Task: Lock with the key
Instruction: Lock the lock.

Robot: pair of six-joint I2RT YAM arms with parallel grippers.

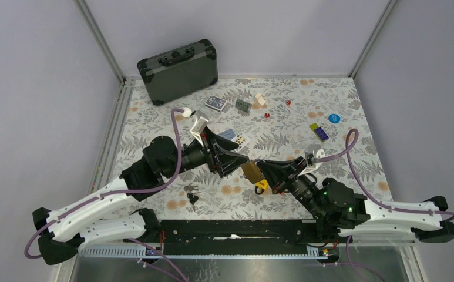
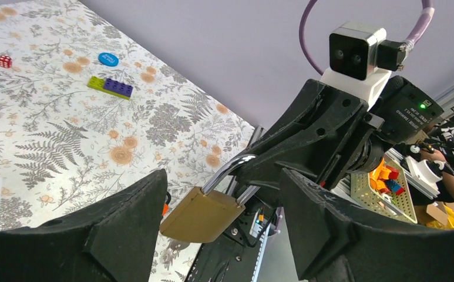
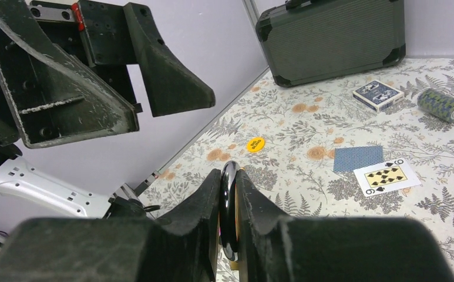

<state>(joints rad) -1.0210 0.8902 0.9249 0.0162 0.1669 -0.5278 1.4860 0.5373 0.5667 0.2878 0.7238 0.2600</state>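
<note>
So the brass padlock [image 1: 251, 171] is up in the air over the near middle of the counter [image 1: 342, 153], right between the two arms. The right claw [image 1: 266, 171] is clenched on its shackle [image 3: 229, 205], fingers pinched tight on either side of the steel loop. The left claw [image 1: 240, 163] is released, with its fingers spread wide on both sides of the lock body. The keys [image 1: 191, 195] are lying on the counter by the left arm, well apart from the lock. There's a dark carry case [image 1: 178, 71] leaning at the back.
</note>
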